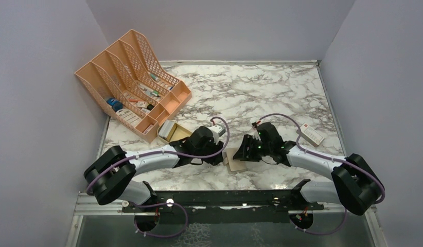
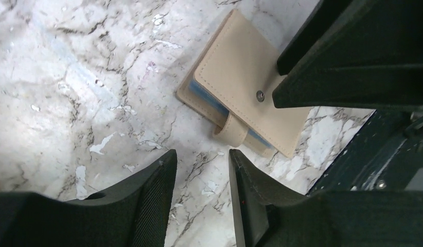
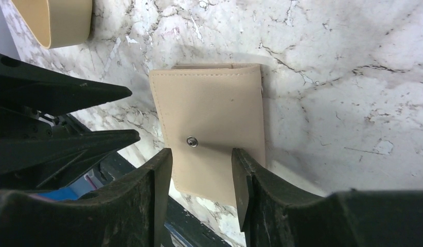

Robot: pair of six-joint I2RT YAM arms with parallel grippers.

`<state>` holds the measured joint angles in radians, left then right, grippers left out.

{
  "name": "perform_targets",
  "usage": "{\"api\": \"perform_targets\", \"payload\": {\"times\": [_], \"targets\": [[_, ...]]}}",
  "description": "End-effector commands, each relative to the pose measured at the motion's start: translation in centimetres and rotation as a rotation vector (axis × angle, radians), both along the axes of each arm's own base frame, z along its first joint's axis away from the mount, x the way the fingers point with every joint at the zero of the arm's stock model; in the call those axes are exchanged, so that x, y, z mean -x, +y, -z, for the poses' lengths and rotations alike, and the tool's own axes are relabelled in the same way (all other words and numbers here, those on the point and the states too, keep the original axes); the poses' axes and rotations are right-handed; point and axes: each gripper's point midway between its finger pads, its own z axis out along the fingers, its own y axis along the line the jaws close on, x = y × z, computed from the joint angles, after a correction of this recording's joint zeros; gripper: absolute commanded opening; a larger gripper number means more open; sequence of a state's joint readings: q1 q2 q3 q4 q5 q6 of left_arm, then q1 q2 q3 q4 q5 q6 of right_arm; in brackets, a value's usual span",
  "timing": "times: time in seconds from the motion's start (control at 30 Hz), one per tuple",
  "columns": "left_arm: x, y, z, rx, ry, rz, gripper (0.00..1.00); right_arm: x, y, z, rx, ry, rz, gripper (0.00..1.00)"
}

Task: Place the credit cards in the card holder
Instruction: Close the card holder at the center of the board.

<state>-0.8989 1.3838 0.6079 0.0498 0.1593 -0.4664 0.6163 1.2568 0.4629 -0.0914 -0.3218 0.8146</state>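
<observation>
- A white marble-patterned table (image 1: 261,87) with grey veins carries everything.
- An orange mesh file rack (image 1: 132,77) sits at the far left, with small items in its compartments.
- A beige dish (image 1: 171,132) sits just beside the rack's near end.
- The tan card holder (image 1: 234,160) lies flat and folded near the front middle, with blue edges showing between its covers.
- A white box (image 1: 311,135) with a red mark lies toward the right edge.

Left arm (image 1: 147,160) and right arm (image 1: 315,158) stretch inward, wrists tipped down. The left gripper (image 2: 199,154) and right gripper (image 3: 201,152) sit almost nose to nose, jaws parted on each.
</observation>
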Motion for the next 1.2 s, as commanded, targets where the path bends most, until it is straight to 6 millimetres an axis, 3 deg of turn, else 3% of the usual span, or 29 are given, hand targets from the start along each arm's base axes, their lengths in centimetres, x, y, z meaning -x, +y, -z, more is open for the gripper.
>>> {"api": "perform_targets", "payload": {"times": [0.0, 0.27, 0.67, 1.17], "targets": [[-0.4, -0.2, -0.3, -0.057, -0.181, 0.146, 0.46, -0.3, -1.0, 0.1, 0.060, -0.014, 0.021, 0.49], [0.6, -2.3, 0.1, -0.063, -0.198, 0.256, 0.52, -0.6, -1.1, -0.8, 0.055, -0.040, 0.034, 0.52], [-0.4, -3.9, 0.0, -0.042, -0.286, 0.262, 0.53, -0.3, -1.0, -0.7, 0.037, -0.045, 0.022, 0.52], [-1.5, -3.6, 0.9, -0.119, -0.340, 0.203, 0.52, -0.5, -1.0, -0.5, 0.048, -0.045, 0.023, 0.52]]}}
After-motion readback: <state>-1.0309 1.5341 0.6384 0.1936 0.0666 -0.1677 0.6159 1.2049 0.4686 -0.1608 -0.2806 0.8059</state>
